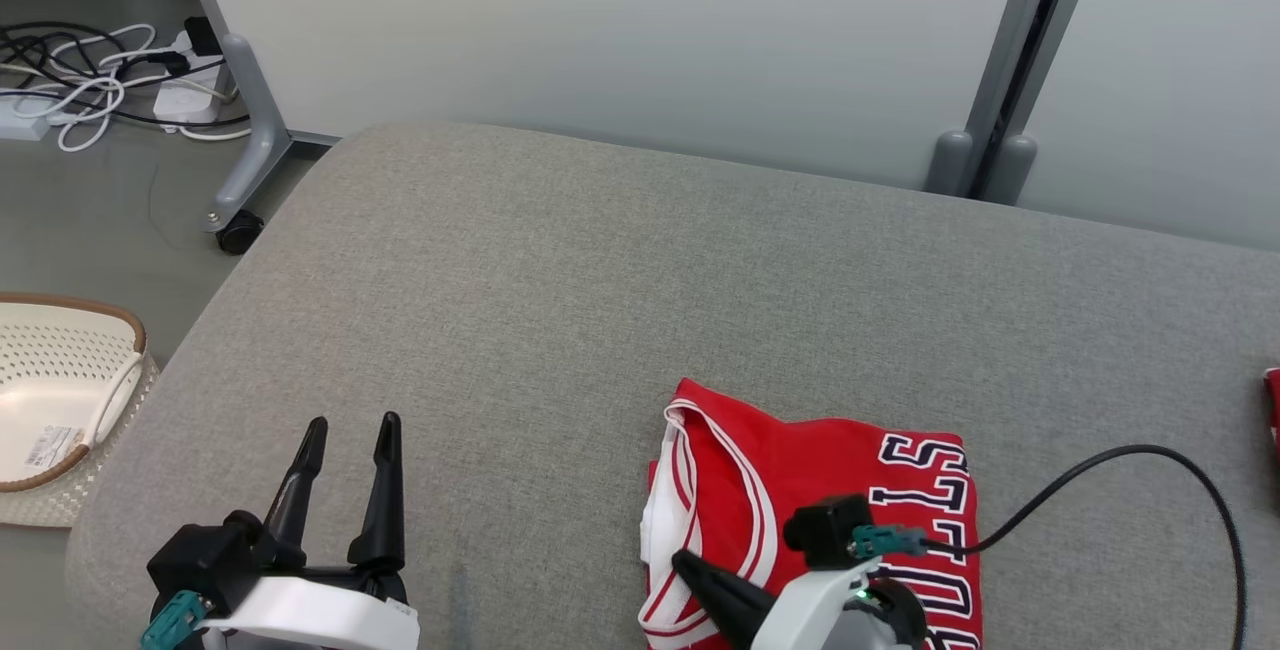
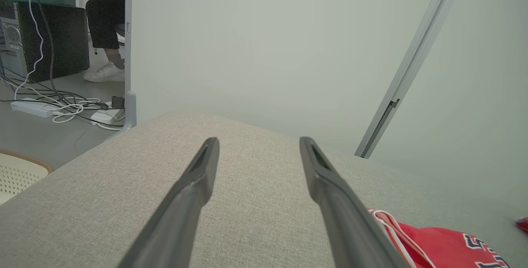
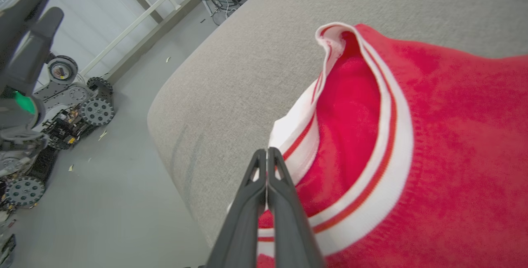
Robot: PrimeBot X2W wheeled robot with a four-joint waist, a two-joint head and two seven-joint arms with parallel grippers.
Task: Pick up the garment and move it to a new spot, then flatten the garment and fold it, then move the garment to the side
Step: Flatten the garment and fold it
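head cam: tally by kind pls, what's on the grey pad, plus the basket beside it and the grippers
jersey: 1
red thing at the right edge, kind unclear: 1
basket: 1
grippers: 2, left gripper and right gripper
total: 5

Red fabric sports jersey (image 1: 800, 470) with white-and-red striped trim and dark navy, white-edged lettering, folded into a compact, roughly square stack. Lying flat on the grey fabric-covered counter (image 1: 560, 310), in its near right part, close to the near edge. Striped opening turned to the left side, lifted and gaping a little at the far left corner. Lettering down the right side, running sideways.
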